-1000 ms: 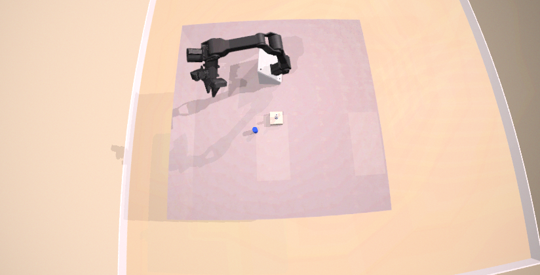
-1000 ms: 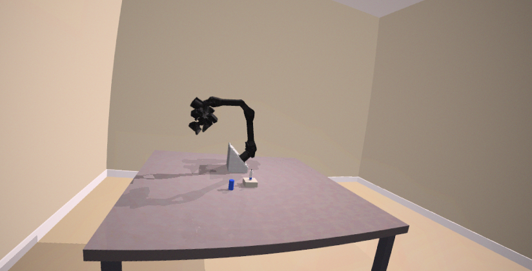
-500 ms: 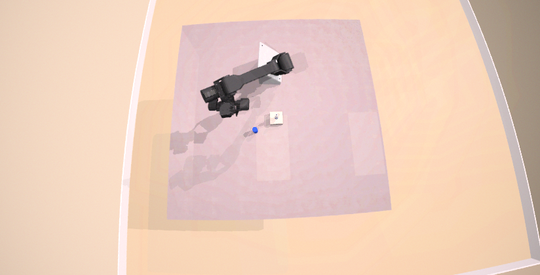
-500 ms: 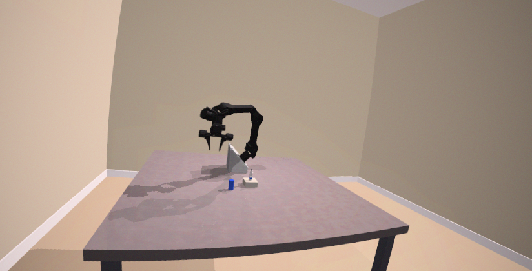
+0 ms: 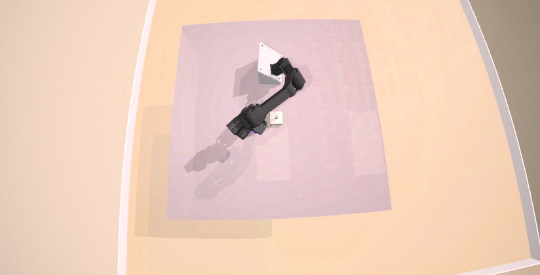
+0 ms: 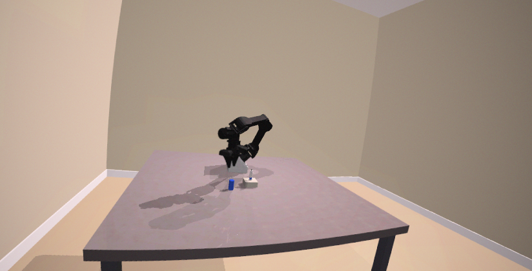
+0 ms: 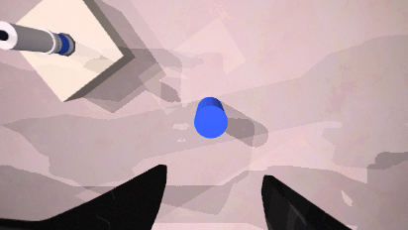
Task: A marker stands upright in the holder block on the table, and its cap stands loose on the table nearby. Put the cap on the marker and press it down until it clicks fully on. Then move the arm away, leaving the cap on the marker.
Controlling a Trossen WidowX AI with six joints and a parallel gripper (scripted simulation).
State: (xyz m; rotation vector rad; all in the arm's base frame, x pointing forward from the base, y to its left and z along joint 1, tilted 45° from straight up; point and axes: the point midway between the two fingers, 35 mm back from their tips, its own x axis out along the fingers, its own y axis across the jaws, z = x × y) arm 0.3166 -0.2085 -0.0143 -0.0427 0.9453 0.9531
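The blue cap (image 6: 231, 184) (image 7: 211, 121) stands upright on the table, beside the holder block; in the top view only a sliver shows past the arm. The cream holder block (image 5: 280, 122) (image 6: 250, 184) (image 7: 94, 59) carries the upright marker (image 5: 276, 116) (image 6: 250, 173) (image 7: 32, 40), a grey-white body with a blue ring low down and a dark tip on top, uncapped. My gripper (image 6: 231, 165) (image 7: 214, 177) is open and empty, pointing down above the table near the cap. The cap is ahead of the fingertips in the wrist view, not between them.
The white wedge-shaped base (image 5: 265, 59) (image 6: 238, 168) stands behind the block. The arm (image 5: 277, 101) (image 6: 262, 135) reaches over the table from it. Shadows of the arm fall across the table (image 5: 321, 182) (image 6: 297, 213) around the cap.
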